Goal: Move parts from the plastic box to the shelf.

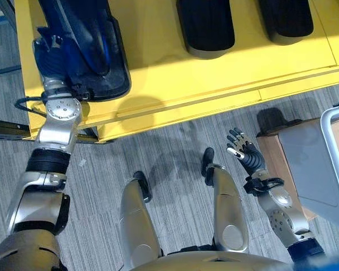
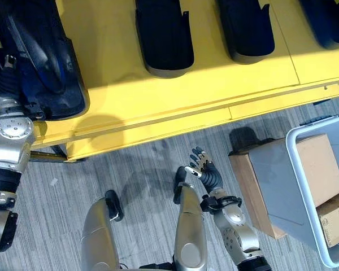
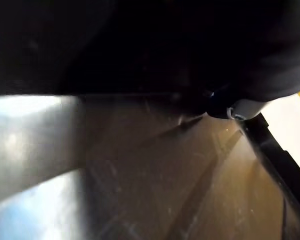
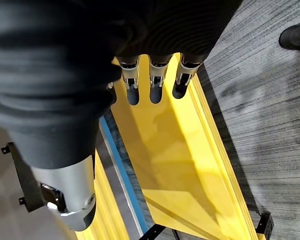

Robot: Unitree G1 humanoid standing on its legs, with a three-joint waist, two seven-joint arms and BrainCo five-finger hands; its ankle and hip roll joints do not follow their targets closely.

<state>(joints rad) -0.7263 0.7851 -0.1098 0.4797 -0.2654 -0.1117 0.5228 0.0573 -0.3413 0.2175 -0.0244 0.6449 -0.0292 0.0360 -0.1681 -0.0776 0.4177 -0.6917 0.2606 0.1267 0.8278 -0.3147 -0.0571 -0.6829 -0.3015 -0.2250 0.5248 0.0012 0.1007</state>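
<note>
Yellow shelf [image 1: 214, 79]: seat dark part [image 1: 85, 51] flat before freeing left hand [image 1: 48, 53], grip apparently hidden; right hand [image 2: 206, 172] open, empty.

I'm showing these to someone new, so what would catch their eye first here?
Most striking is the bright yellow shelf across the top, with dark moulded parts lying in a row on it. At its left end the left hand is up against a large dark part. On the right, a grey plastic box holds cardboard cartons, with the open right hand hanging over the floor beside it.
</note>
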